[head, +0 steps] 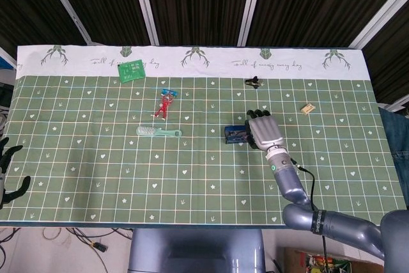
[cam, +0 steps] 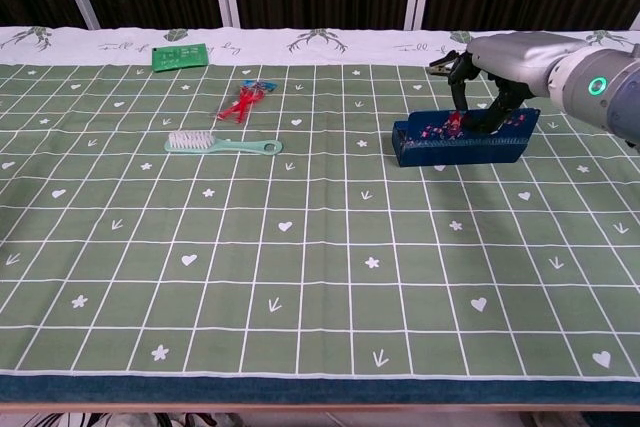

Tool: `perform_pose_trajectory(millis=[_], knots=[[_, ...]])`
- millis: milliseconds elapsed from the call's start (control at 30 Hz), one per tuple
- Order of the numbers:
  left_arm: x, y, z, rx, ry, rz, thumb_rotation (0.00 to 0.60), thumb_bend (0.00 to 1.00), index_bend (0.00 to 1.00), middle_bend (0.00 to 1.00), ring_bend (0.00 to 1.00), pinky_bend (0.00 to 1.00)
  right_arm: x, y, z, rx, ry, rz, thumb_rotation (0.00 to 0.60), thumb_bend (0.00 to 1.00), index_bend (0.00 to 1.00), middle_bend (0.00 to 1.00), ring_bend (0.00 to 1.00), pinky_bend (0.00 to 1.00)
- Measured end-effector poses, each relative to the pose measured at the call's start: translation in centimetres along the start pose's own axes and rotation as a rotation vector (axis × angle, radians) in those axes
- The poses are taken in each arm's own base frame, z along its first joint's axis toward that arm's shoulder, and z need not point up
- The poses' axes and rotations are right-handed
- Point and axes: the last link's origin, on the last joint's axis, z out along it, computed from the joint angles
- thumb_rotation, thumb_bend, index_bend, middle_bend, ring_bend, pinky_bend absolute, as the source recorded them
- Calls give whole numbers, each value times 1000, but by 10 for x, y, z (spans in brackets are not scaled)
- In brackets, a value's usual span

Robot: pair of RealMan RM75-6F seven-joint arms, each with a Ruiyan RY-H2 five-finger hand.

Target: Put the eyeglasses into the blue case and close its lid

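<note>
One light, rigid blue case [cam: 458,141] under right hand [head: 264,130], fingers curled onto its lid; slippery shell, best pressed near the top edge.
</note>
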Motion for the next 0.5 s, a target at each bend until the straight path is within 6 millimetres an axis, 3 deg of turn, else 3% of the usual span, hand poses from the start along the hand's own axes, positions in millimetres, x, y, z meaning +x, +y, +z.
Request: perform_pose_trajectory(millis=[500], knots=[[0, 0, 0, -3, -1, 0, 600, 354, 173, 0, 0, 0, 5, 2, 21, -48, -23, 3, 600, 544, 701, 206, 179, 208]])
